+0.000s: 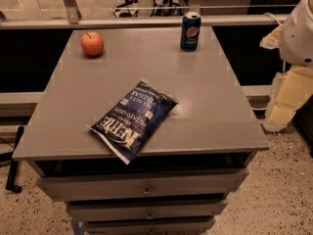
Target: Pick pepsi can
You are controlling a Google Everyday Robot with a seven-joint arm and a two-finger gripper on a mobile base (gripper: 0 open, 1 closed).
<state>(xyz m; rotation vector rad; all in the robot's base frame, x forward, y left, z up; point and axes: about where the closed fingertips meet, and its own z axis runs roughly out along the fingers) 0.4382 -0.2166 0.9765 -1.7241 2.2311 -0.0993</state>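
The pepsi can stands upright at the far edge of the grey table top, right of centre. It is dark blue with a silver top rim and a round red-white-blue logo. My arm comes in at the right edge of the camera view as a white rounded housing. The pale gripper hangs below it, off the table's right side. It is well to the right of the can and nearer to me, and touches nothing.
A dark-blue chip bag lies flat near the table's front edge. An orange-red apple sits at the far left corner. Drawers are below the top, a rail runs behind the table, and speckled floor surrounds it.
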